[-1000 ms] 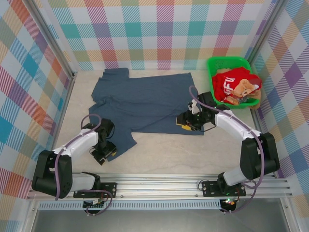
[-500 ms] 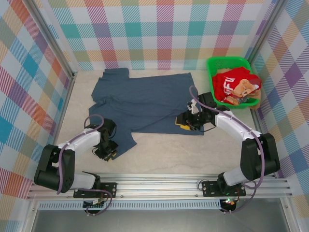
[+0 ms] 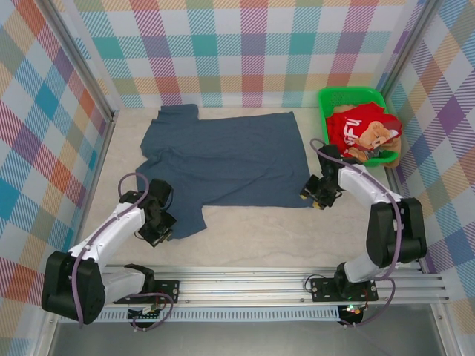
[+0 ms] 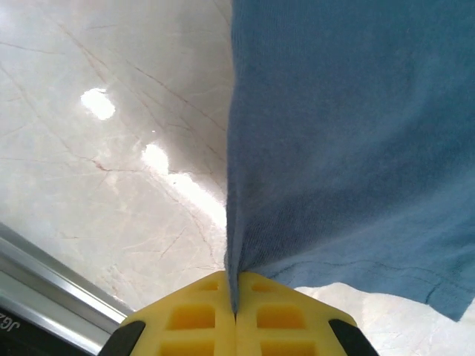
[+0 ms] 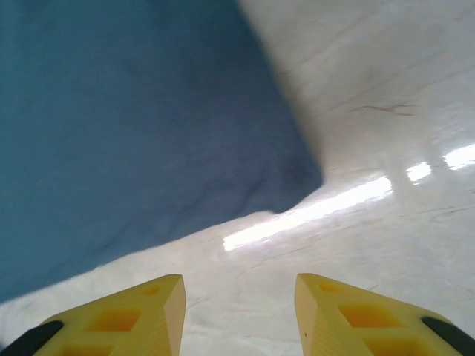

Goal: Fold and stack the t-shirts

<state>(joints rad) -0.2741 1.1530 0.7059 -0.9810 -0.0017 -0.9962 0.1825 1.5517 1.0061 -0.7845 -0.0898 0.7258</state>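
Note:
A plain slate-blue t-shirt (image 3: 223, 159) lies spread flat on the table, with one sleeve trailing toward the near left. My left gripper (image 3: 158, 226) is shut on the edge of that sleeve; in the left wrist view the blue cloth (image 4: 341, 133) runs up out of the closed yellow fingers (image 4: 193, 319). My right gripper (image 3: 315, 194) stands open just off the shirt's near right corner (image 5: 297, 174), with bare table between its fingers (image 5: 141, 315). A red t-shirt with white lettering (image 3: 356, 124) lies bunched in the green basket, with an orange-tan print piece (image 3: 378, 135) beside it.
The green plastic basket (image 3: 325, 100) stands at the far right corner against the checked wall. A metal rail (image 3: 245, 285) runs along the near table edge, and its corner (image 4: 44, 282) shows in the left wrist view. Bare marble tabletop (image 3: 260, 233) lies between the arms.
My right gripper has moved right and down to just beside the shirt's near right corner, still open. The corner lies flatter. My left gripper has shifted slightly, now gripping the sleeve.

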